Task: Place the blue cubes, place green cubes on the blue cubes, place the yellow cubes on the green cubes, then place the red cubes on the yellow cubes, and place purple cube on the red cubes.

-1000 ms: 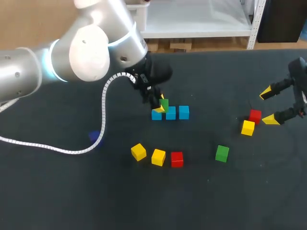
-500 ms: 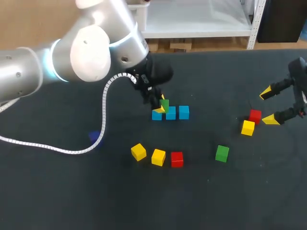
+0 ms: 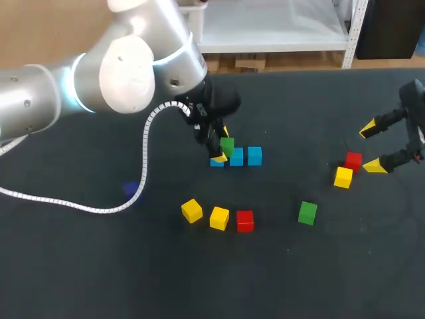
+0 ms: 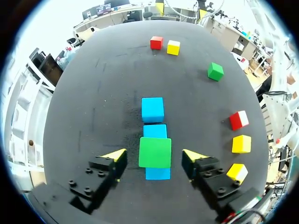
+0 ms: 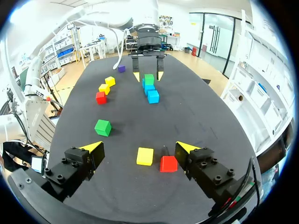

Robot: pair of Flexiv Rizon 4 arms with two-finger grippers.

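Observation:
Three blue cubes (image 3: 254,155) lie in a row at mid-table. A green cube (image 3: 227,145) rests on top, over the leftmost and middle blue cubes (image 4: 153,109). My left gripper (image 3: 221,144) straddles this green cube (image 4: 155,152), open, with a gap at each fingertip (image 4: 117,156). A second green cube (image 3: 307,212) lies toward the front right. Two yellow cubes (image 3: 192,211) and a red cube (image 3: 245,220) lie in front. My right gripper (image 3: 370,147) hangs open at the right, just beyond a red cube (image 3: 352,160) and a yellow cube (image 3: 343,177). The purple cube (image 3: 131,189) sits left, half behind the cable.
A white coiled cable (image 3: 143,159) droops from my left arm across the table's left side. The table's far edge (image 3: 312,70) runs behind the row. Bare dark surface lies between the blue row and the right-hand cubes.
My left gripper's fingers have spread apart and let go of the green cube, which stays on the blue cubes. The right arm has not moved.

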